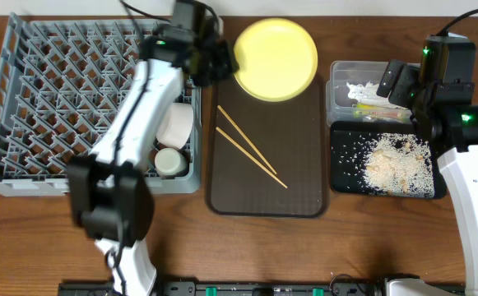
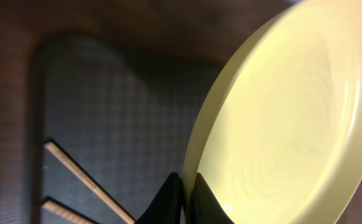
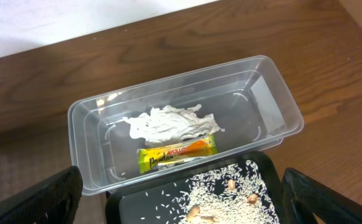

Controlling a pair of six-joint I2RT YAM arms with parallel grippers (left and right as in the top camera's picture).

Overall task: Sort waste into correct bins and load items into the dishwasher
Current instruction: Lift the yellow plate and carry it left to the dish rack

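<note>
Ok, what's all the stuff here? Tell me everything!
dish rack: one, grey, left side
white bowl: one, white, in the rack
small cup: one, white, in the rack
brown tray: one, brown, middle
yellow plate: one, yellow, brown tray's far end
chopsticks: two, wooden, on the brown tray
clear tub: one, see-through, far right
crumpled paper: one, white, in the tub
snack wrapper: one, yellow-orange, in the tub
black tray: one, black, right
rice scraps: pile, whitish, on black tray
left end effector: one, black, gripping plate rim
right end effector: one, black, open near tub
</note>
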